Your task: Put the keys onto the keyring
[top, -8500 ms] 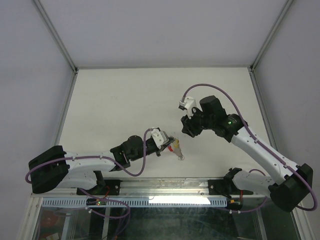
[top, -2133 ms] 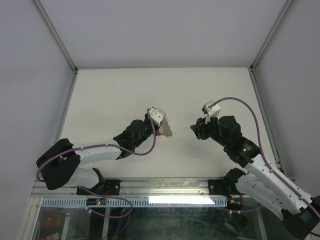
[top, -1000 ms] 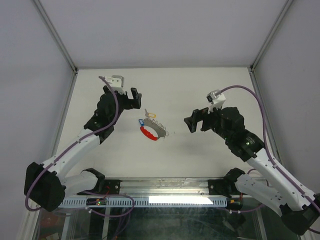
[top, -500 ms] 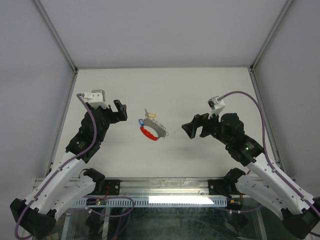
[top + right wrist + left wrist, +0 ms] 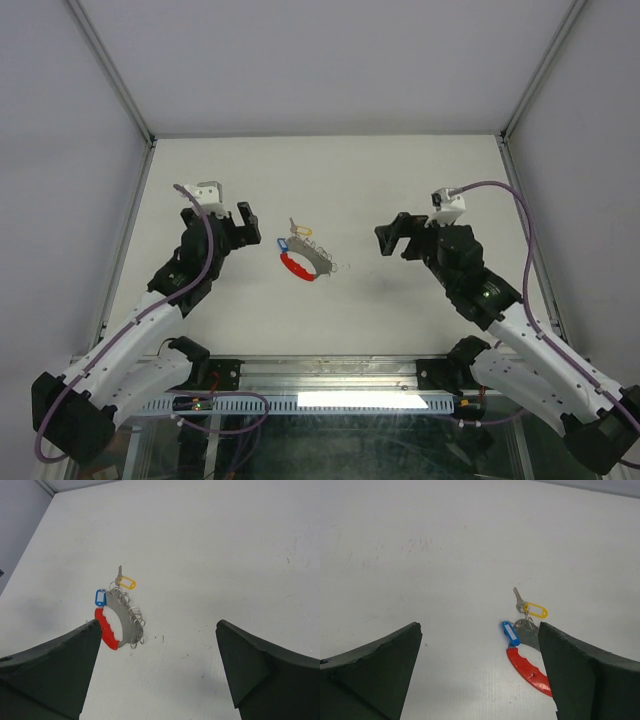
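Metal this small is judged easily skidded or dropped if pinched flat: from above, the keyring (image 5: 296, 268) is seen on the table (image 5: 420, 180) between left gripper (image 5: 247, 226) and right gripper (image 5: 392, 240), both empty and spread wide; left wrist, yellow key (image 5: 534, 610) and blue key (image 5: 510, 633) noted lying against its ring; right wrist, red tab (image 5: 111, 629) curved beside silvery rings.

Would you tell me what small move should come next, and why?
Probably back away to rest: the yellow key and blue key already appear joined to the keyring, and the left tool and right tool hang open, clear of it.
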Robot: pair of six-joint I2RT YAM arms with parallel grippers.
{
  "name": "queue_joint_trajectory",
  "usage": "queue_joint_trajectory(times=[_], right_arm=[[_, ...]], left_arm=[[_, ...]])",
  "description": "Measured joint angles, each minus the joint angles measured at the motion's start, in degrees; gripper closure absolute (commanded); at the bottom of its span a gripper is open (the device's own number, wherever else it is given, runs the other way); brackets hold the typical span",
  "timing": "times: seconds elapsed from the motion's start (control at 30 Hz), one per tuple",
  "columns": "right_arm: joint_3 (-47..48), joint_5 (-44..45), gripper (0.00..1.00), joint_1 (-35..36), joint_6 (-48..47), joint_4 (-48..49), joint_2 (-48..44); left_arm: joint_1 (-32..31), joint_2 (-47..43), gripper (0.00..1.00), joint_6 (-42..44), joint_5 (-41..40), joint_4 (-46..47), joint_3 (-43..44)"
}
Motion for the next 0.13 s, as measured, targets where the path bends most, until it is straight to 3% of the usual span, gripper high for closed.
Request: queue_joint_trajectory(times=[0.13], right_arm=[[-1.3,0.3,0.0,0.0,0.8,0.9,-1.4]], left_arm=[[0.0,0.3,0.01,-0.6,-0.2,0.3,0.0]])
